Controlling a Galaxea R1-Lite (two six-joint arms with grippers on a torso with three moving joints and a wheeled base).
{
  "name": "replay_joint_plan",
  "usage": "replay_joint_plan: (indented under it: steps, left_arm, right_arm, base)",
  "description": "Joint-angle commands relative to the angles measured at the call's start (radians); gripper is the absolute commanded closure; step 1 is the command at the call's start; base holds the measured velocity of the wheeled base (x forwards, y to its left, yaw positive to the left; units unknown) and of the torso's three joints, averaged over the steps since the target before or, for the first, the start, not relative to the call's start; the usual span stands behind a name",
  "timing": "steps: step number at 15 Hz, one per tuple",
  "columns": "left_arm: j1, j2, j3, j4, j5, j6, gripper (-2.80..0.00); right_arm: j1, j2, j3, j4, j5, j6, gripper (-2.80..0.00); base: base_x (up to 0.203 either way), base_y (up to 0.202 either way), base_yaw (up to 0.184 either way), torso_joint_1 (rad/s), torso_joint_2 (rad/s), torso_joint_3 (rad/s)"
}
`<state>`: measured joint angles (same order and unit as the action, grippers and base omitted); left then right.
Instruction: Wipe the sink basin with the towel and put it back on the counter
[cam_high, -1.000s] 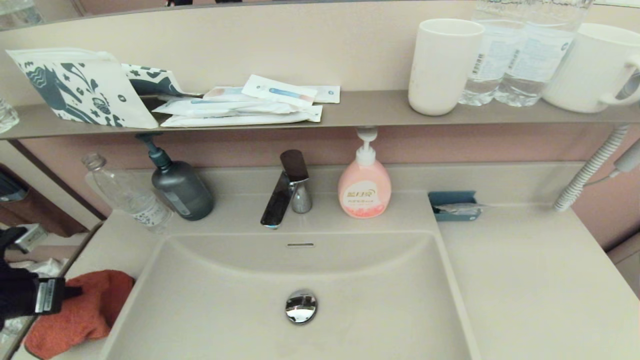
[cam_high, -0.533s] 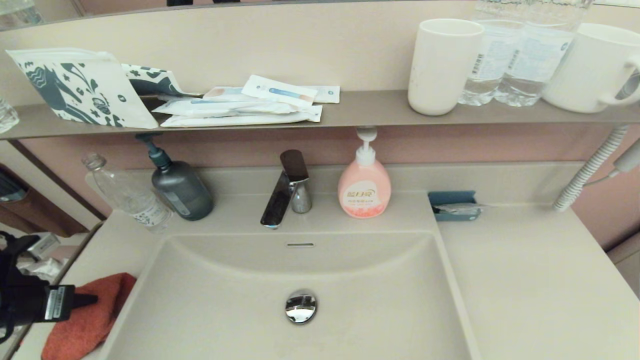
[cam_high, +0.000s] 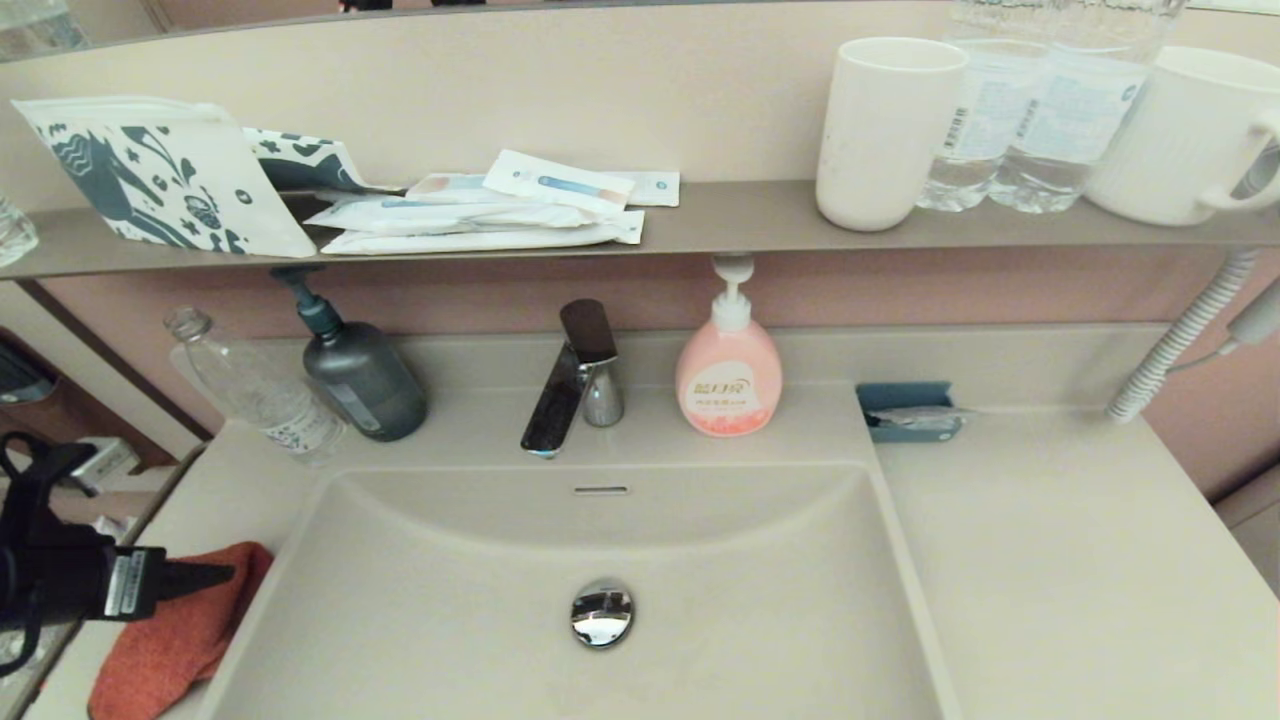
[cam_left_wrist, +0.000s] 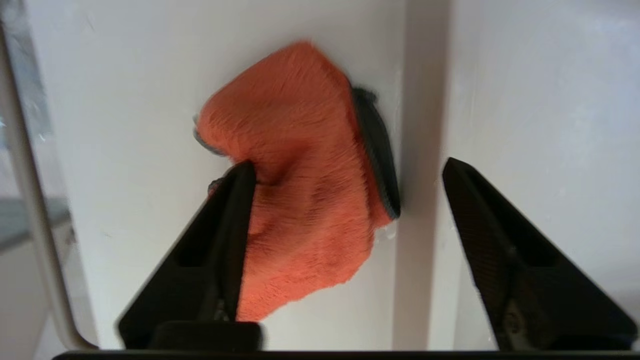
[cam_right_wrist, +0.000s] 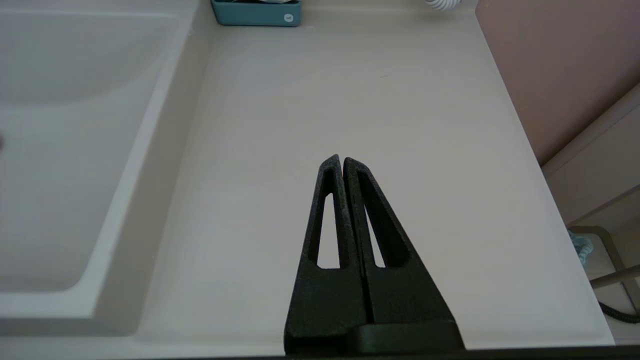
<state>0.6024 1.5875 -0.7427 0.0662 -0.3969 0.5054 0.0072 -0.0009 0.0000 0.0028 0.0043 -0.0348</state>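
Since a second ago the left tool has shifted toward the basin side and its jaws have gone from clamped on the towel to spread wide; the cloth has drawn in from a broad spread to a narrower heap.

Now, in the left wrist view: left tool stands wide, nothing gripped. One finger overlaps the towel's edge; cannot tell if it touches or just hovers above. The other finger stands clear over the basin rim.

Towel location: on the surface, the narrow strip left of the sink basin, just beside the rim, near the front edge. A dark underside shows along the fold nearest the rim. Heap is bunched, with its long axis running roughly along the basin's left rim, front to back.

Key relation: towel lies directly below and slightly ahead of the left tool, mostly between the open fingers, biased to the finger away from the basin. Left arm is by far the nearer; the right tool is pressed shut, parked over the surface well apart on the basin's far side.

Judgement: the towel is back on the surface and let go, so the put-back step looks done. The coming move is likely a withdrawal; it should pull away clear of the pile so the near finger does not drag the cloth off the front edge.
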Motion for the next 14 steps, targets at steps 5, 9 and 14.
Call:
replay_joint_plan:
  steps: [5, 9, 14]
  left_arm:
    - [-0.003, -0.022, -0.021, 0.008, 0.025, 0.004, -2.80]
    - [-0.003, -0.060, -0.007, 0.012, 0.031, 0.003, 0.00]
    - [-0.020, -0.099, 0.001, 0.072, 0.006, -0.021, 0.00]
  right_arm:
    - [0.000, 0.001, 0.000, 0.000, 0.000, 0.000, 0.00]
    - [0.000, 0.001, 0.000, 0.000, 0.001, 0.000, 0.00]
    - [0.000, 0.001, 0.000, 0.000, 0.001, 0.000, 0.00]
  base:
    - [0.000, 0.000, 0.000, 0.000, 0.00, 0.000]
    - [0.000, 0.000, 0.000, 0.000, 0.00, 0.000]
    - [0.000, 0.000, 0.000, 0.000, 0.00, 0.000]
